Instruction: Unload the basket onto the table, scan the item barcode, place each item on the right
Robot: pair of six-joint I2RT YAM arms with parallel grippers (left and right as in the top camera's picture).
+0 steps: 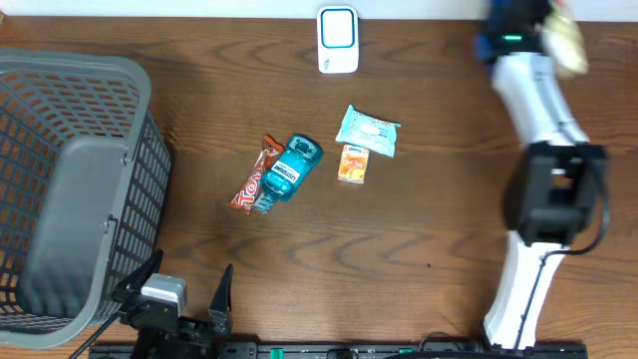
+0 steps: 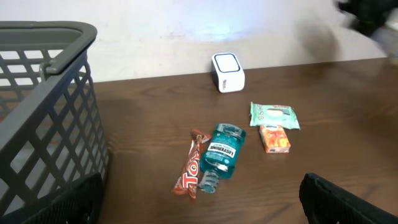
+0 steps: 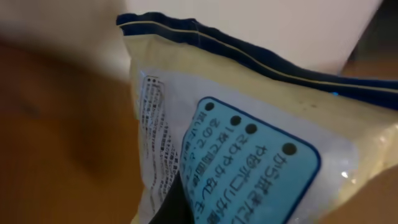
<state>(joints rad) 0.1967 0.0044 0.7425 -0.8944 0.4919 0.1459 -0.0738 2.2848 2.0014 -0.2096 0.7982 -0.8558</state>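
Overhead view places the snack packet [image 1: 566, 45] at the 1 o'clock corner of the table [image 1: 449, 229], pinched in the pressed-together jaws of the right gripper [image 1: 544, 32] and lifted off the surface. The scanner [image 1: 338, 40] stands upright at the 12 o'clock edge, so it lies at 9 o'clock from the packet, well apart, with bare table between them. The packet's long axis appears to run roughly from 11 to 5 o'clock, though blur makes this uncertain. The right wrist view shows the packet face with a light blue printed panel and a column of small print; no barcode can be made out there, so which face must turn toward the scanner cannot be told. The left gripper [image 1: 182, 284] sits at 7 o'clock beside the basket [image 1: 70, 189] with its jaws spread wide and nothing between them; it is far from both packet and scanner. The right arm is the nearer one and already holds the item. The coming move is judged to be a carry toward 9 o'clock, ending with the coded face presented to the scanner's window.
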